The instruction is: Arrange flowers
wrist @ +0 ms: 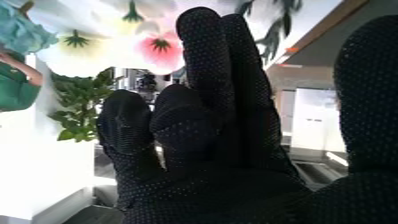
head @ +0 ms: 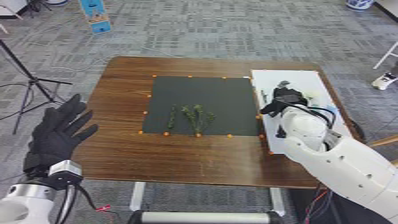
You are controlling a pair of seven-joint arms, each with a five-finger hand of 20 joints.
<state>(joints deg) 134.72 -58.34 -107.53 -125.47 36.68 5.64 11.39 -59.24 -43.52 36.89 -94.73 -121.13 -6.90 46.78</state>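
My right hand point(head: 286, 98) is over the white sheet point(head: 274, 145) on the table's right side. In the right wrist view my right hand point(wrist: 233, 100) is open, some fingers straight and others slightly bent, the thumb apart, with nothing visible between them. Beyond the fingers are a pink flower point(wrist: 162, 46), a pale yellow flower point(wrist: 78, 56), a blue flower point(wrist: 27, 31) and dark leaves point(wrist: 282, 22). Three green sprigs point(head: 197, 116) lie on the dark mat point(head: 202, 90). My left hand point(head: 59, 131) is open beside the table's left edge, fingers straight.
Small orange markers point(head: 198, 135) line the mat and the white sheet. The brown tabletop point(head: 178, 162) borders the mat. A black tripod point(head: 34, 79) stands on the floor at the left. Green foliage point(wrist: 78, 102) is in the background of the right wrist view.
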